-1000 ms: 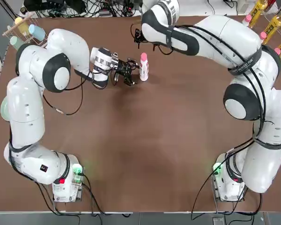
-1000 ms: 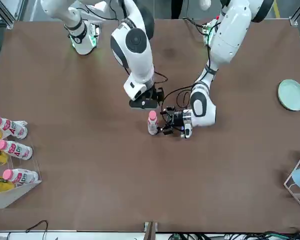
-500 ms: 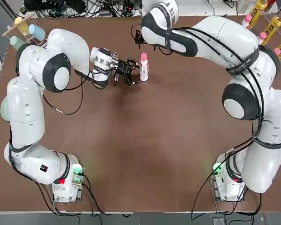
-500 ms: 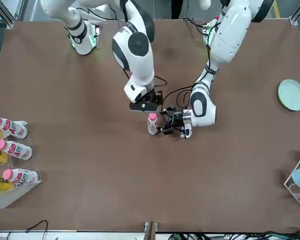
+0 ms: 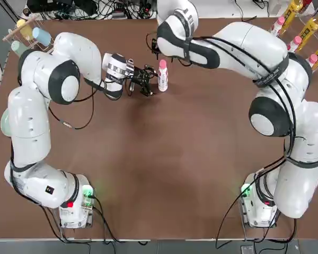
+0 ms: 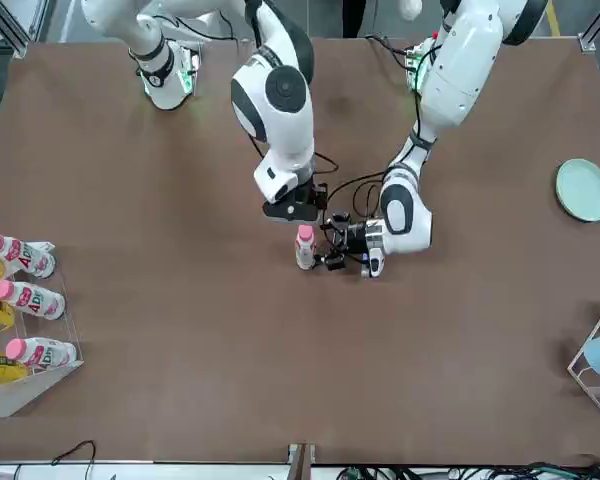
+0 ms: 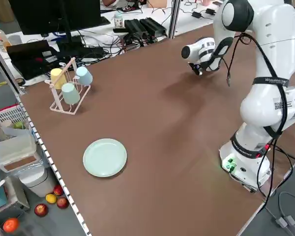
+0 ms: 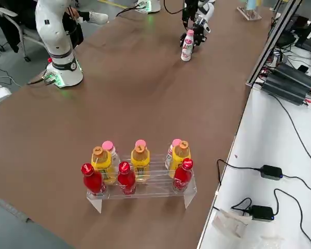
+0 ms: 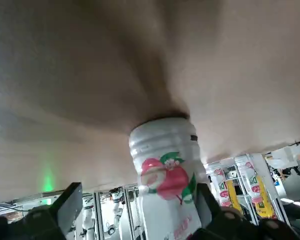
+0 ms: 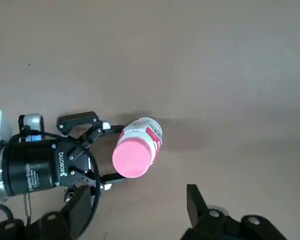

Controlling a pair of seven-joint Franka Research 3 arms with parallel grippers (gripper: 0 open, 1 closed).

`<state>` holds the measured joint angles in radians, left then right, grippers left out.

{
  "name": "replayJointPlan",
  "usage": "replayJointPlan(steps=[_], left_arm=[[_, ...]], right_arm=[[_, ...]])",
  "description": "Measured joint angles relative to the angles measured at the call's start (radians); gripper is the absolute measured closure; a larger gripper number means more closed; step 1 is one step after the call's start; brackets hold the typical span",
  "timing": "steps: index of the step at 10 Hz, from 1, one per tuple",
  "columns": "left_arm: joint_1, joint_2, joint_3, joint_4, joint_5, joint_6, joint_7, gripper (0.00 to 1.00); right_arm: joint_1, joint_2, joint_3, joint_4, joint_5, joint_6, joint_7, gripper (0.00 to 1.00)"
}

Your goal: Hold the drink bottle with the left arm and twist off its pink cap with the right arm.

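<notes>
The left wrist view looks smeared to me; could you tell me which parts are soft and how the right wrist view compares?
Left wrist view: the table surface is streaked and blurry, and the drink bottle is close and soft, its label only roughly readable. Right wrist view: crisp, with the pink cap sharp, a faint shadow beside the bottle, and the left gripper around the bottle clearly outlined.

Bottle upright at the counter's far middle

The drink bottle point(image 5: 162, 77) stood on the counter point(image 5: 164, 159); the left gripper point(image 5: 146, 80) lay beside it at the robot's left, the right gripper point(image 6: 293, 208) just behind and above.
</notes>
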<state>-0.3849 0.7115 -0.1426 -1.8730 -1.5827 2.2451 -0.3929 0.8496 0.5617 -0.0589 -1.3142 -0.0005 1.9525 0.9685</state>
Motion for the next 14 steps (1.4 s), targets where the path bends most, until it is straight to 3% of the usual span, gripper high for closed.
replayJointPlan(steps=[6,14], left_arm=[[-0.001,0.021,0.0,0.054,-0.031,0.0,0.0,0.0],[-0.037,0.078,0.002,0.098,-0.081,0.032,0.019,0.0]], right_arm=[[0.005,0.04,-0.012,0.0,-0.021,0.085,0.066,0.15],[0.005,0.048,-0.015,0.002,-0.021,0.089,0.068,0.22]])
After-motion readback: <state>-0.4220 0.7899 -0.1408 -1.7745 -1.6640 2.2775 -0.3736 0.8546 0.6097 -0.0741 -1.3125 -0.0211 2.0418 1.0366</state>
